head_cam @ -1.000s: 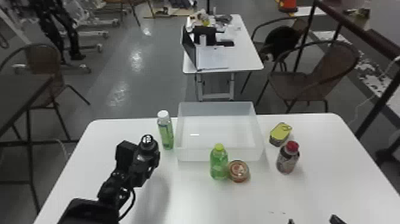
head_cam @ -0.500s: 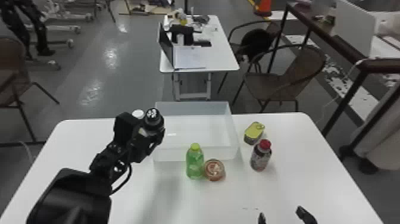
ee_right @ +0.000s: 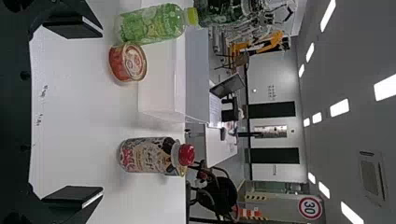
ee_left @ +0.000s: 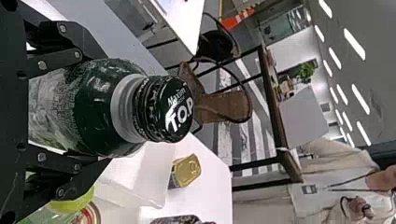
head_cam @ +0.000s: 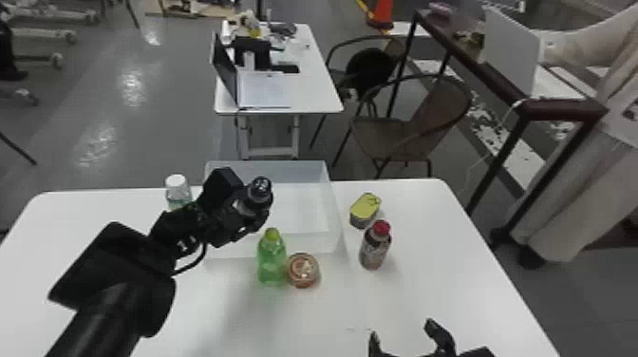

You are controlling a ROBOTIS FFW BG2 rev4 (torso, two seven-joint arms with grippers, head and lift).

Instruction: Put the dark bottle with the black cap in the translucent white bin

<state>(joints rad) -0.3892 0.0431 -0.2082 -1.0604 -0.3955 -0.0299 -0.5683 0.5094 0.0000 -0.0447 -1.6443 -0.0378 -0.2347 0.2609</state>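
Note:
In the head view my left gripper (head_cam: pixel 239 216) is over the left part of the translucent white bin (head_cam: pixel 335 237), shut on the dark bottle (head_cam: pixel 259 192), whose black cap points up. In the left wrist view the left gripper (ee_left: pixel 70 109) has a finger on either side of the dark bottle (ee_left: pixel 105 107). My right gripper (head_cam: pixel 403 339) is parked at the table's near edge in the head view. The right wrist view shows this right gripper (ee_right: pixel 72 114) with its two fingers wide apart and nothing between them.
A green bottle (head_cam: pixel 271 261) and a round tin (head_cam: pixel 303 270) stand at the bin's near side. To its right are a yellow-topped can (head_cam: pixel 365 210) and a red-capped bottle (head_cam: pixel 376 247). A white-capped bottle (head_cam: pixel 177 192) stands at its left.
The left arm has carried the dark bottle rightward, from left of the bin to above it. The head view has swung to the right. The right gripper still stands open.

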